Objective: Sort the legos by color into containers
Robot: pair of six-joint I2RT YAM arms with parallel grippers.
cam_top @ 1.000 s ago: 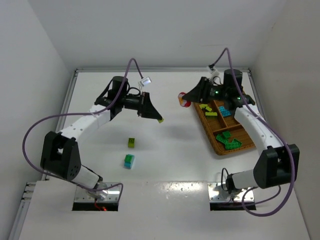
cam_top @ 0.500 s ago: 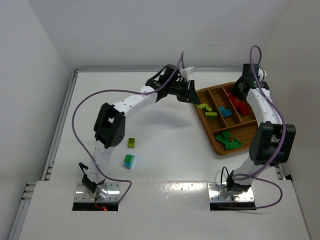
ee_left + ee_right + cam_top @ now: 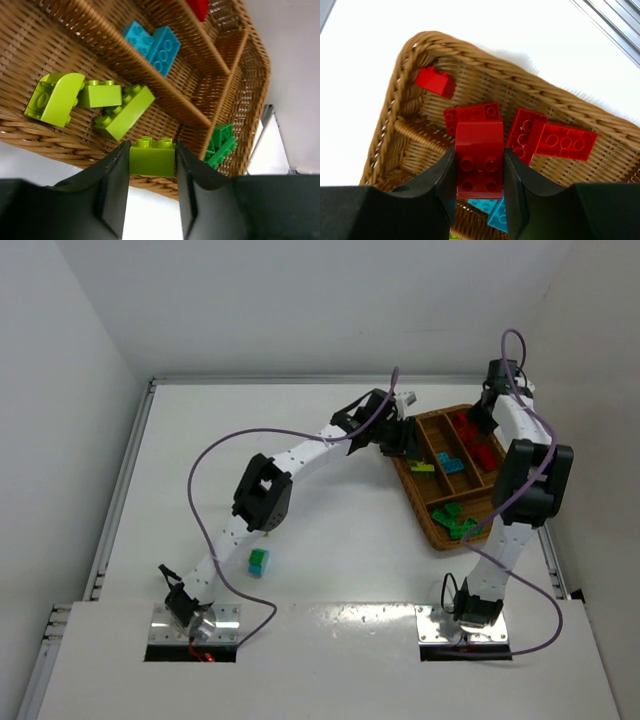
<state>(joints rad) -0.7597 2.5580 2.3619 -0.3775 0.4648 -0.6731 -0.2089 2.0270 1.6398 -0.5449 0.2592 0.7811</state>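
My left gripper (image 3: 152, 167) is shut on a yellow-green brick (image 3: 152, 157) and holds it over the near rim of the wicker tray (image 3: 60, 145). Beyond it, three yellow-green bricks (image 3: 117, 115) lie in one compartment. My right gripper (image 3: 480, 175) is shut on a red brick (image 3: 480, 160) above the tray's red compartment, where several red bricks (image 3: 560, 142) lie. In the top view the left gripper (image 3: 408, 440) is at the tray's left side (image 3: 412, 498) and the right gripper (image 3: 480, 418) is over its far part. A cyan-and-green stack (image 3: 258, 561) sits on the table.
Cyan bricks (image 3: 155, 42) fill a middle compartment and dark green bricks (image 3: 220, 142) the near one. The tray stands near the right wall. The left arm's elbow (image 3: 262, 495) reaches over the table's middle, with cables looping beside both arms.
My left arm has swung right from the table's middle to the tray's left side with the yellow-green brick. My right gripper has moved from the tray's left corner to over the red compartment.
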